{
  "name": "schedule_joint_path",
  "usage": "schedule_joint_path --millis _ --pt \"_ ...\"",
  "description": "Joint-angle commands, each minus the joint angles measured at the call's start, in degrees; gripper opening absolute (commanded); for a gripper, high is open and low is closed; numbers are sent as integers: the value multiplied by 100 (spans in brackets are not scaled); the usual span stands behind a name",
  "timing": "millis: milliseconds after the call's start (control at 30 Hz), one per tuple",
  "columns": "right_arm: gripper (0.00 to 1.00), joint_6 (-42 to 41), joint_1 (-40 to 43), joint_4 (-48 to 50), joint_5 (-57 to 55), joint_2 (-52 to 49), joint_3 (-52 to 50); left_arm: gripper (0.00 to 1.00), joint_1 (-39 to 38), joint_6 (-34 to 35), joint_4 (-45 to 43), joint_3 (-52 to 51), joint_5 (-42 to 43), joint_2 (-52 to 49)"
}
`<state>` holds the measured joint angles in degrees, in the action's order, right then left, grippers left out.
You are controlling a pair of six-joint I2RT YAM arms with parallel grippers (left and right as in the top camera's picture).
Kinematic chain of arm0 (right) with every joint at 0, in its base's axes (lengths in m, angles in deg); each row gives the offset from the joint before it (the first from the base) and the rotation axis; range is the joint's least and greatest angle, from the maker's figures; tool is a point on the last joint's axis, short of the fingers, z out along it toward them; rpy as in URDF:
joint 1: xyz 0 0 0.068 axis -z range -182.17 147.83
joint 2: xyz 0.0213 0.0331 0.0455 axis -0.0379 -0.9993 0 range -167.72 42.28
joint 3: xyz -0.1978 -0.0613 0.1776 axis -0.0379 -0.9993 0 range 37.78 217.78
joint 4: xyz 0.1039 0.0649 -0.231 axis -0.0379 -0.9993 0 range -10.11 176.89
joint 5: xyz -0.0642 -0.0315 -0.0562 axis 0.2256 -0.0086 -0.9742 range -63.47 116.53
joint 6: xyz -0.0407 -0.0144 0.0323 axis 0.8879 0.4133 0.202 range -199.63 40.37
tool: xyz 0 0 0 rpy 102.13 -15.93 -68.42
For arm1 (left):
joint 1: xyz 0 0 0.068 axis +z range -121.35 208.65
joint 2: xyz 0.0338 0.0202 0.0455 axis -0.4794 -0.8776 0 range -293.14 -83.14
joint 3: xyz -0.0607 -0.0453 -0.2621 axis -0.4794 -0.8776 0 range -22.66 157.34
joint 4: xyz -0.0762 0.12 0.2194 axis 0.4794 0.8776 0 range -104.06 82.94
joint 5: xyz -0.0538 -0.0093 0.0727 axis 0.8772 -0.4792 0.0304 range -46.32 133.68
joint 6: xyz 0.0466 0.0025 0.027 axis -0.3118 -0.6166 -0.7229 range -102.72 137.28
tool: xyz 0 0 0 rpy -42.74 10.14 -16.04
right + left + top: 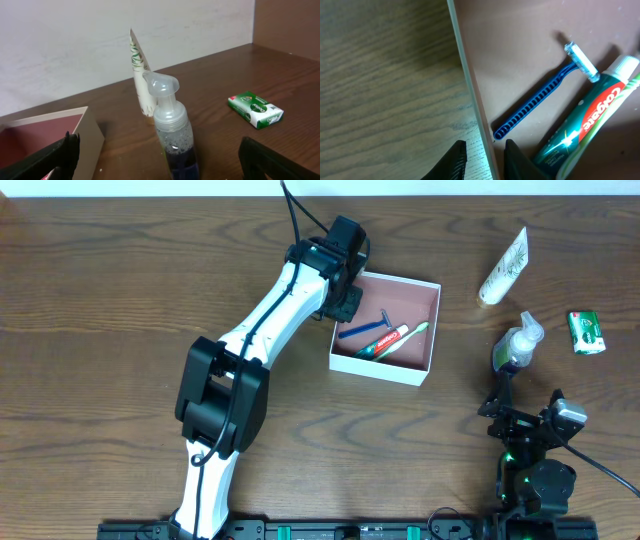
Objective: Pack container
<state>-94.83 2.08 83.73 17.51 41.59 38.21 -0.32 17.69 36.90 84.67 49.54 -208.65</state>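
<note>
Container (380, 367) sits a little right of centre on the desk (120, 300), open side up, with a blue razor (540, 95) and a toothpaste tube (585, 125) lying flat on its pink floor, side by side and slanted the same way; a thin green-and-white stick beside the tube may be a toothbrush. The left pincer (485, 150) stands narrow astride the left wall of the container, one finger outside over the wood and one inside near the razor's handle end. Whether the pads already press the cardboard I cannot tell. That hold reads as a way to steady or shift the box, not to pick up a toiletry. The left arm stretches from the near edge diagonally across the desk, elbow raised at mid-reach, wrist tipped down over the wall. Still unpacked, a pump bottle (517, 345), a white tube (505, 265) and a green soap pack (587, 332) stand or lie well to the right of the box, on the right arm's side. The right pincer (165, 165) is spread wide and holds nothing, its fingers flanking the view of the bottle, which stands just ahead. That arm is folded low at the near right edge, aimed level and outward, probably ready to take the bottle.
</note>
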Motion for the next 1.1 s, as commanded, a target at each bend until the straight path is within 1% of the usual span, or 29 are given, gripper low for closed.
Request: schedule_joint_path --millis 0,33,67,100,133,167,233,367,700,833,967,1067 --pt "99 90 -94 -24 -42 35 -11 26 22 98 72 -39 -52 -85" --pt "99 90 -94 -24 -39 35 -11 26 22 98 87 -39 -52 -85" --pt "99 90 -94 -24 -42 35 -11 24 22 98 92 -39 -52 -85" --pt "99 90 -94 -24 -39 35 -11 19 22 98 92 -39 -52 -85" --pt "99 90 -94 -24 -39 35 -11 9 22 98 90 -39 -55 -85" --pt "99 90 -94 -24 -42 35 -11 6 22 101 90 -39 -55 -85" --pt "99 90 -94 -24 -39 35 -11 6 22 271 85 -39 -59 -85" --pt "99 90 -94 -24 -42 35 -11 6 22 1043 87 -39 -273 -85" --pt "99 90 -94 -24 -39 35 -11 6 22 2074 85 -39 -269 -85" --pt "99 90 -94 -24 -39 35 -11 6 22 2142 96 -39 -269 -85" --pt "99 90 -94 -24 -39 35 -11 6 20 2459 199 -39 -269 -85" --pt "99 90 -94 -24 -39 35 -11 6 -7 2503 216 -39 -271 -85"
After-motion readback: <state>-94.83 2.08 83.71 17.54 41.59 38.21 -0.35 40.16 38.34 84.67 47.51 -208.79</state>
